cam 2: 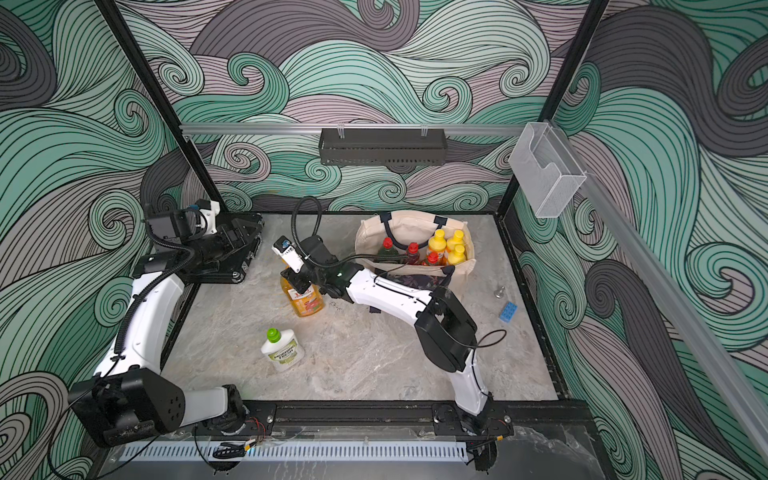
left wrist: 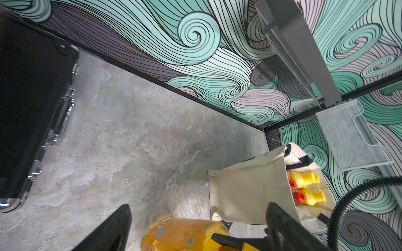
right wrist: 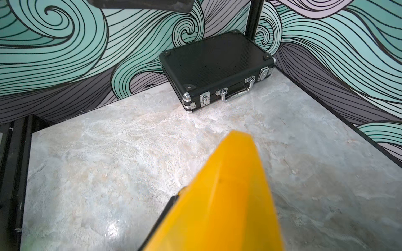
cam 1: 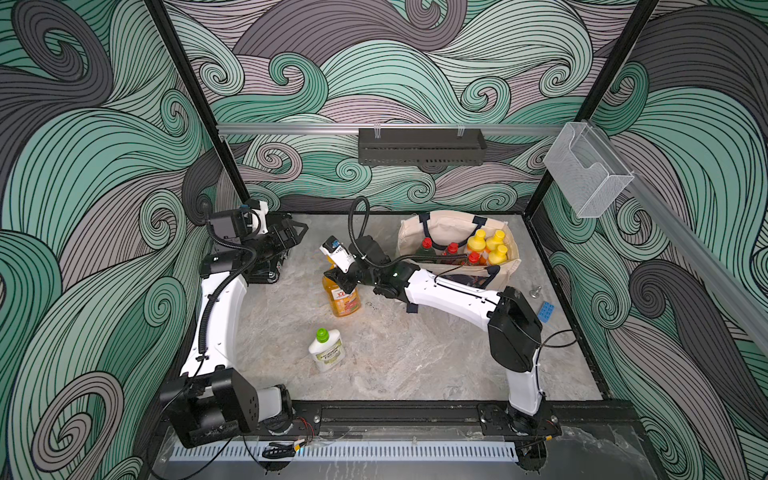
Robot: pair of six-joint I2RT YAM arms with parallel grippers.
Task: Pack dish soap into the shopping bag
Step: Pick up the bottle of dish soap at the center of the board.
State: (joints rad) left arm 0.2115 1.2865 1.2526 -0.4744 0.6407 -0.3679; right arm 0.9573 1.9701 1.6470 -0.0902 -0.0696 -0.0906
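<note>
A tall orange pump bottle of dish soap (cam 1: 343,299) (cam 2: 306,300) is mid-table, left of the shopping bag. My right gripper (cam 1: 341,279) (cam 2: 298,281) is shut on its pump head. That yellow pump nozzle (right wrist: 228,191) fills the right wrist view, with one dark finger (right wrist: 170,205) beside it. The cream shopping bag (cam 1: 411,237) (cam 2: 368,239) (left wrist: 245,191) stands open at the back right. It holds yellow-capped bottles (cam 1: 492,245) and red-capped bottles (cam 1: 452,249). A white green-capped bottle (cam 1: 326,351) (cam 2: 282,352) stands near the front. My left gripper (cam 1: 297,230) (cam 2: 249,227) (left wrist: 198,205) hangs open and empty over the back left.
A black hard case (cam 1: 270,272) (right wrist: 217,65) lies in the back left corner under my left arm. A blue block (cam 1: 545,311) and a small metal piece (cam 1: 536,292) lie near the right edge. On the walls hang a black basket (cam 1: 419,147) and a clear holder (cam 1: 586,174).
</note>
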